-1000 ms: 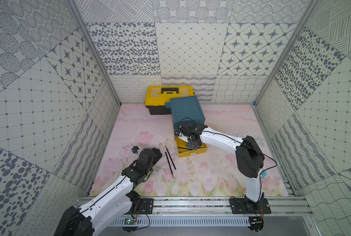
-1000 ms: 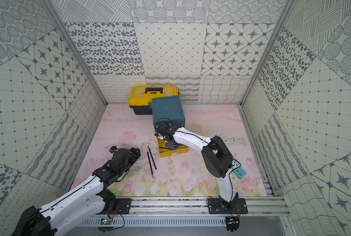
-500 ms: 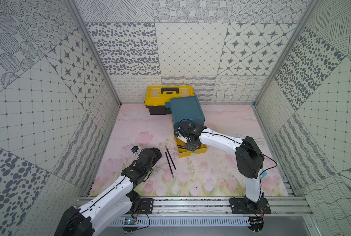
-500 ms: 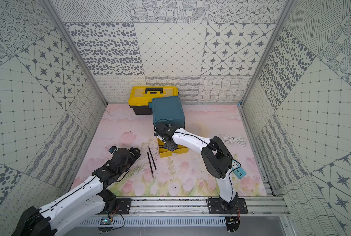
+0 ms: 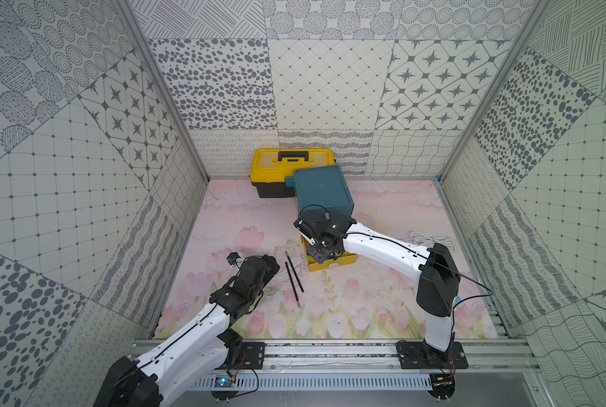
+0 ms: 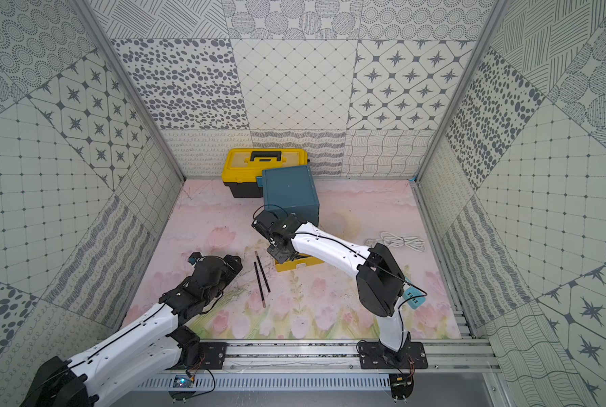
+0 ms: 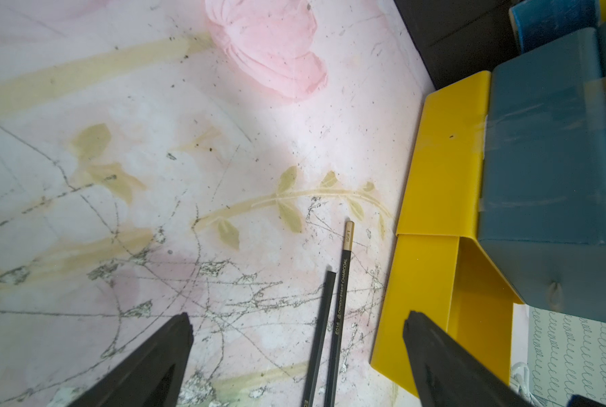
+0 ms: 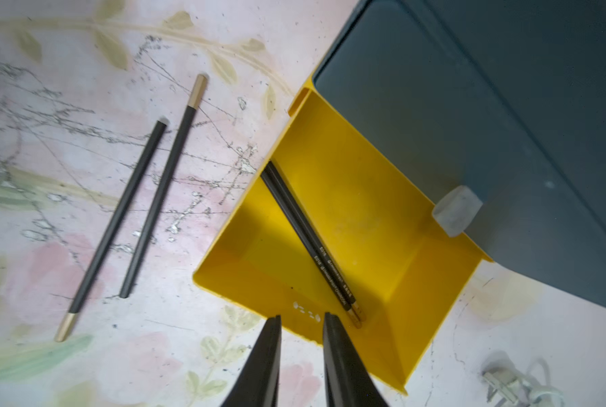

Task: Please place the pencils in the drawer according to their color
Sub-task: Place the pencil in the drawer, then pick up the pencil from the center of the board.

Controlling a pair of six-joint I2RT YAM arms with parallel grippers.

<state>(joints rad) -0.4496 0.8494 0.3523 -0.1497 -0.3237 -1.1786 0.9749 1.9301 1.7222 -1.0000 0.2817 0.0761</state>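
Both empty: left claw wide open, right claw slightly ajar above yellow drawer.

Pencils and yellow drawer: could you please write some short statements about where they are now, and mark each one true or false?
1. The yellow drawer is pulled out of the teal cabinet. True.
2. Two black pencils lie inside it. True.
3. The right jaws grip a pencil. False: they hold nothing between them.
4. Three pencils lie on the mat. False: only two loose pencils lie on the mat, side by side.
5. The left jaws stand wide open. True.
6. The yellow toolbox has its lid raised. False: the toolbox is closed.
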